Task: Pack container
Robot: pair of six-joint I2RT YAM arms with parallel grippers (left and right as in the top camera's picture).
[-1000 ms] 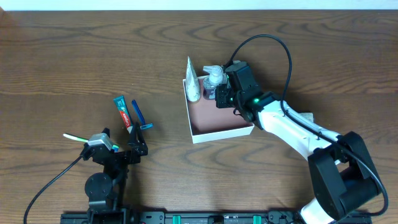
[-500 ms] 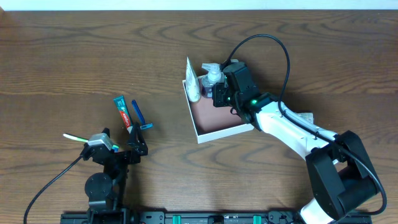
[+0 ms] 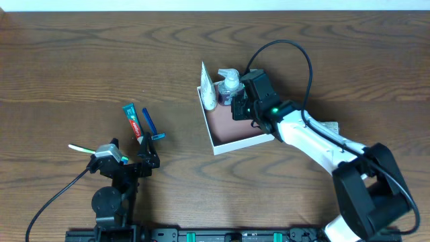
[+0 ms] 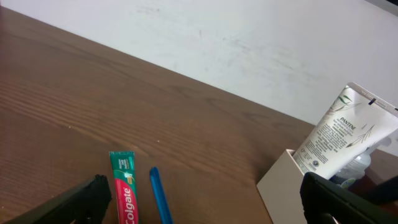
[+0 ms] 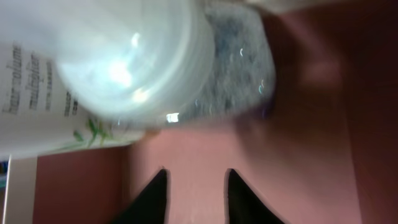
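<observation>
The container, a shallow white box with a pink inside, sits at mid-table. A white Pantene tube and a clear pump bottle stand in its far end. My right gripper hangs inside the box just in front of the bottle. In the right wrist view its jaws stand apart over the pink floor with nothing between them, and the bottle's base fills the top. My left gripper rests wide open at the front left, empty. A Colgate toothpaste and a blue handle lie ahead of it.
A thin green-tipped stick lies left of the left arm. A pale flat item shows partly under the right arm. The lower part of the bottle in the box is grey-purple. The box's white corner shows in the left wrist view.
The right gripper's jaws have parted and it has shifted slightly toward the front; the container's near edge turned a little. The left arm has not moved.
</observation>
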